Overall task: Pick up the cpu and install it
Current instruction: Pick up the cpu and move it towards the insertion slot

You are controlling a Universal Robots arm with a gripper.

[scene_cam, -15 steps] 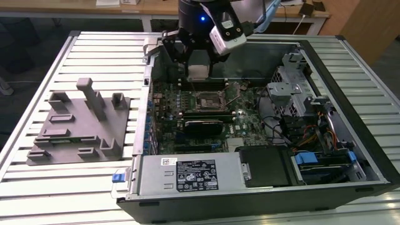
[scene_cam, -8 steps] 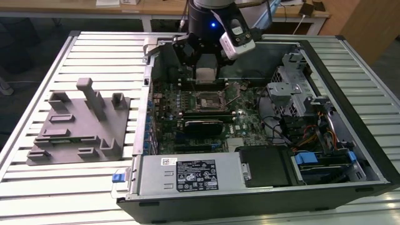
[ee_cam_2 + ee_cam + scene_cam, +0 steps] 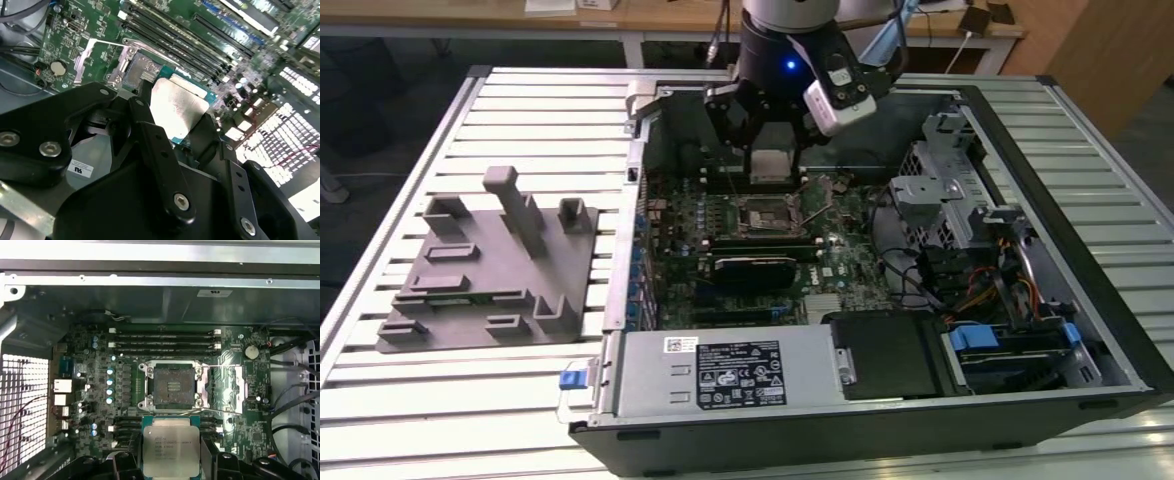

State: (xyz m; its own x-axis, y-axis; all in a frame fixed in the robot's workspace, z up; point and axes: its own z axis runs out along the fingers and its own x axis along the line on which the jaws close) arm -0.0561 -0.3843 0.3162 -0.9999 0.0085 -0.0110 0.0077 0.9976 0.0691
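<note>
Your gripper (image 3: pixel 771 168) is clenched on the cpu (image 3: pixel 171 447), held by its edges above the motherboard (image 3: pixel 843 250) inside the open computer case (image 3: pixel 1110 335). It hangs near the empty socket (image 3: pixel 174 386). Cables (image 3: pixel 923 272) lie beside the board. A gray fixture (image 3: pixel 494 270) sits outside the case on the surface (image 3: pixel 534 110).

Silver-topped cpu (image 3: pixel 171 446) aloft near open socket (image 3: pixel 173 385)
</note>
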